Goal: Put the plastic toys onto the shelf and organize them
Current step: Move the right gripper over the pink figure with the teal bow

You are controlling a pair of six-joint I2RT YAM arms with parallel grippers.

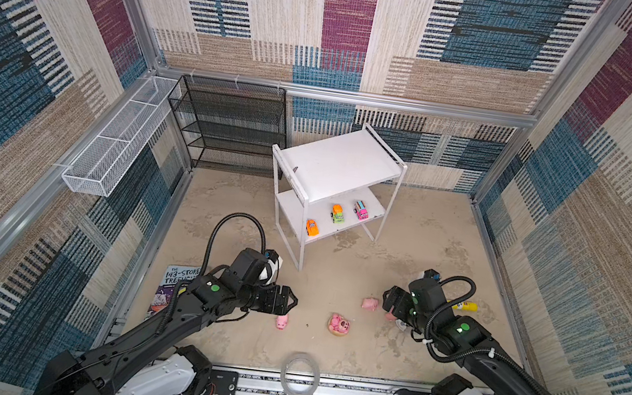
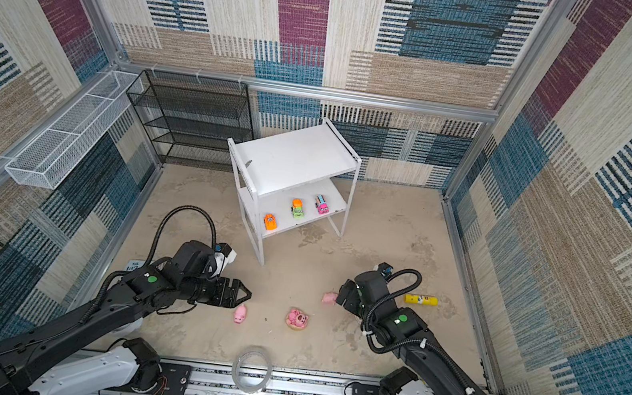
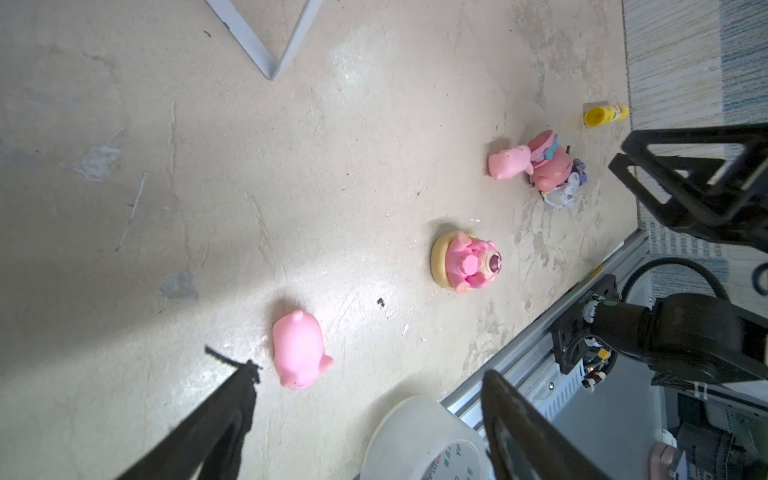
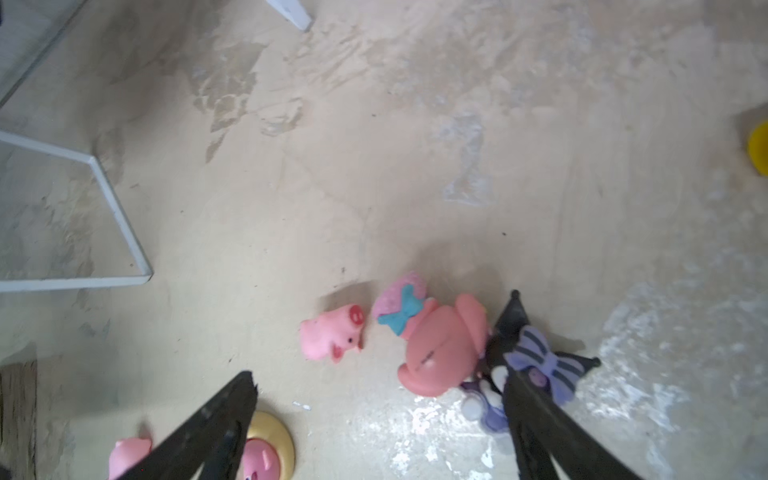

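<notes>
Pink, and mostly hidden under the right arm in a top view: bear figure with a blue bow, no more than a sliver there. Clearer from the right wrist: on its side, against the black-white figure, that one partly behind one finger of the right gripper. Jaws spread wide, gripping nothing, low over the beige surface. Small pig just beside the bow, snout toward it. Yellow tube well off to the right, cut off at the edge of the right wrist view.

Purple-covered book largely covered by the left arm, title only partly legible. Left gripper likewise wide open and empty, just beside a second pig lying on the surface. Between the two arms, pink bear on a tan base, apart from the rest. Tape roll at the near edge, blurred in both top views, cropped in the left wrist view.

On the lower board of the white shelf, three cars in a row: orange car at the front corner, green-orange car in the middle, pink-multicolour car farthest back. Five toys down on the surface, off the shelf. Black mesh rack against the back wall and white wire basket along the left wall, interiors hard to read through the mesh.
</notes>
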